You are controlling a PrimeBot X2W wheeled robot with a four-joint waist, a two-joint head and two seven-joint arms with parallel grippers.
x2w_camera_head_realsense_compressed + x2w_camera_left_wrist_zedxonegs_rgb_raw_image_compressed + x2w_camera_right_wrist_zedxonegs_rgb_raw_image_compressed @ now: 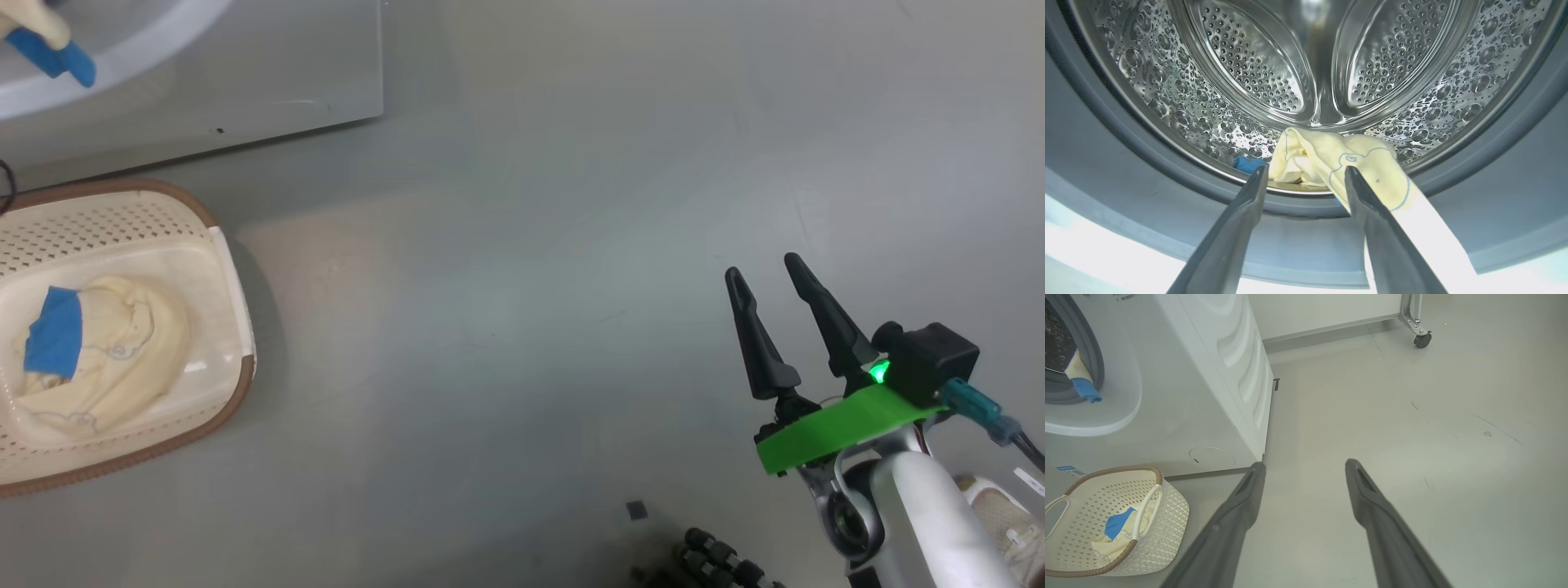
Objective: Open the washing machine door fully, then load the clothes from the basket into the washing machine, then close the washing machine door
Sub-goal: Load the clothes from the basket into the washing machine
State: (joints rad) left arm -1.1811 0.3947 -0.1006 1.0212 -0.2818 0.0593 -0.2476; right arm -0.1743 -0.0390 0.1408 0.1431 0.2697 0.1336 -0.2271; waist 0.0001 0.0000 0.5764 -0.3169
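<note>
Lab-like laundry space: washing machine (1208, 396) on smooth grey floor (1412, 457) (castered frame (1414, 318) behind).

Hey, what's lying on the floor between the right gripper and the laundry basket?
Nothing lies there. In the head view, the stretch from the basket across to the right gripper is bare grey floor.

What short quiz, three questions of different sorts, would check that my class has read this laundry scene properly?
1. True or false: the basket is empty.
2. The garment at the drum is: A wholly inside; B hanging over the lip; C in the basket.
3. Fill in: the right gripper has its jaws ___.
Key: 1 false, clothes lie in it; 2 B; 3 open.
</note>
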